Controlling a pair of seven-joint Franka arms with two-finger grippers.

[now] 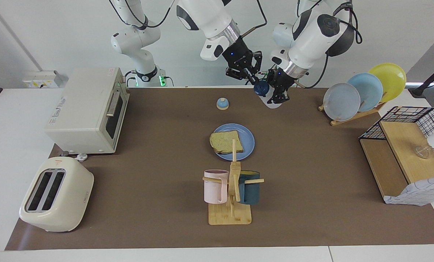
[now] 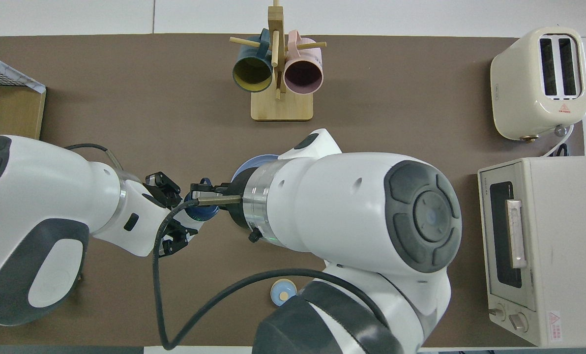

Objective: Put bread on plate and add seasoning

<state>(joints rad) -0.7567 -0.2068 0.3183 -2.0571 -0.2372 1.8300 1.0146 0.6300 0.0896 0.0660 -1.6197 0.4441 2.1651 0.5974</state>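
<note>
Facing view: the bread (image 1: 226, 142) already lay on the blue plate (image 1: 247, 135) mid-table, so only seasoning was left. The left gripper (image 1: 279, 95) was clamped on the seasoning bottle (image 1: 271, 102), holding it up tilted near the robots' edge, probably so its cap (image 1: 261, 87) faced the right gripper (image 1: 251, 78), which was pinched at the cap, likely to flip it open.

Overhead view: both grippers met at the cap (image 2: 202, 210); the arms hid the bread.

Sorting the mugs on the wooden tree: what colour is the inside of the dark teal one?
Olive-yellow inside the dark teal mug, clearest in the overhead view.
</note>
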